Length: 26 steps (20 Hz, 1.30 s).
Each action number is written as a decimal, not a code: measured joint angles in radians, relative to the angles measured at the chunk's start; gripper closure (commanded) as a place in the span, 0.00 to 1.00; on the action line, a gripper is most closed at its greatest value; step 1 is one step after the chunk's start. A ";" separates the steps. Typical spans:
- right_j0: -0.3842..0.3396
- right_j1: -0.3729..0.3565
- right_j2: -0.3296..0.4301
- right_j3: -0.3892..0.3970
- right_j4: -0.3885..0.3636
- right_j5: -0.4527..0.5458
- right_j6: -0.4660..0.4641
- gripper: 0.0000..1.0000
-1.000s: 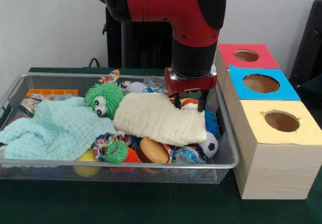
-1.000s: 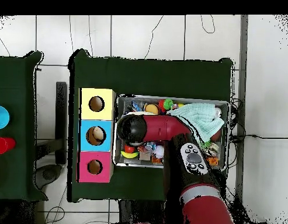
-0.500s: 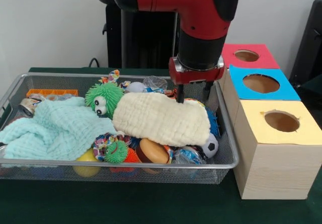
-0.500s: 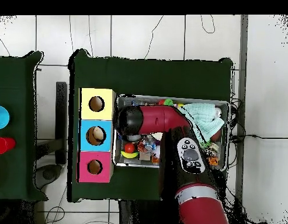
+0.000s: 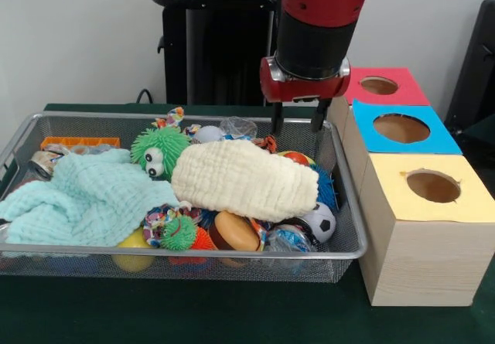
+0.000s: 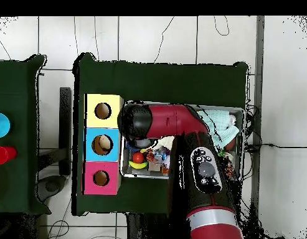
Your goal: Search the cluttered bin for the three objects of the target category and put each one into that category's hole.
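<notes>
the gripper (image 5: 298, 120) hangs empty above the wire bin (image 5: 344, 205), jaws spread apart. below it a cream quilted cloth (image 5: 244, 178) lies over the toys, beside a mint cloth (image 5: 85, 197) and a fuzzy green ball (image 5: 161, 149).

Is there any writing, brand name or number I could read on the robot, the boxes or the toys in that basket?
None can be read.
The red arm: no lettering shows.
The three box tops, pink, blue and yellow: plain colour, each with a hole, no label.
A small can at the wire basket's end may be printed, but it is too small to read.
</notes>
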 measured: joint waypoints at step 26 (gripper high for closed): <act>0.000 0.064 0.001 -0.167 -0.003 0.000 0.000 0.00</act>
